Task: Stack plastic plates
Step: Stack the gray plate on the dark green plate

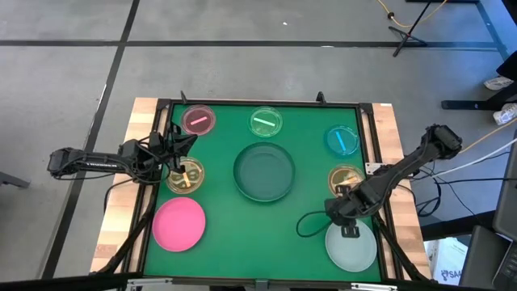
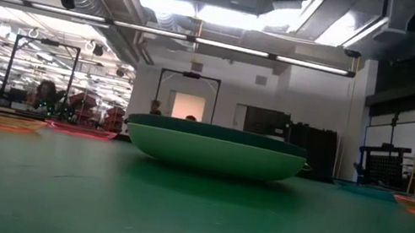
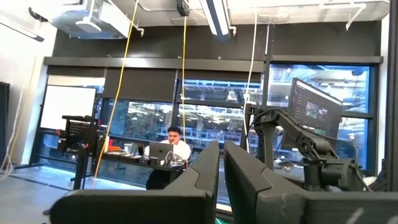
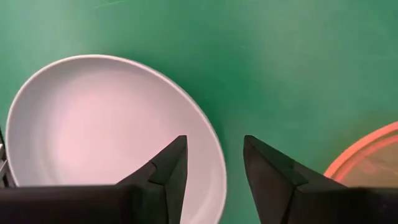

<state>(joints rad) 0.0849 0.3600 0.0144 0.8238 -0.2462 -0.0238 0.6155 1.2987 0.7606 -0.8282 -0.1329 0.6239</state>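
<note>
Nine plates sit on the green mat point(image 1: 307, 174), two of them stacked. The big ones are a dark green plate point(image 1: 264, 171) on a lighter green one in the middle, a pink plate point(image 1: 178, 224) at the near left and a whitish plate point(image 1: 352, 246) at the near right. Five small clear dishes lie around them: pink point(image 1: 199, 120), green point(image 1: 265, 122), blue point(image 1: 342, 140) and two amber ones point(image 1: 185, 176) point(image 1: 345, 179).

The right gripper point(image 4: 214, 165) hangs over the edge of the whitish plate with its fingers a little way apart, holding nothing. One finger is above the inside, the other above the mat. The left gripper point(image 3: 221, 171) points out at the room with only a thin gap between its fingers, and it holds nothing.

These plates look light, thin, stiff and smooth, so they may slide. I think the raised rim is the best place to pinch, one finger inside and one outside.
</note>
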